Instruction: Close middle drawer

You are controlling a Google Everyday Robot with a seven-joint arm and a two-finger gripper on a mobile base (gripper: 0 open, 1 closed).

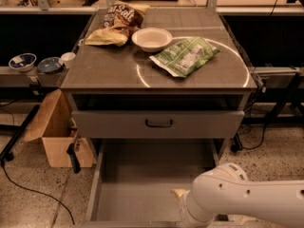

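Tool [180,194] hangs over open middle drawer [137,175]; chip bag [122,17] reads "Salt".

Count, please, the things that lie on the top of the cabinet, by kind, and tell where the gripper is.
Snack bags: 2 (brown-and-yellow bag, green bag)
Bowls: 1 (white bowl)
Total: 3
The gripper is low over the middle drawer, at its front right.

Grey middle drawer [137,179], cream tool [179,193] at its front right.
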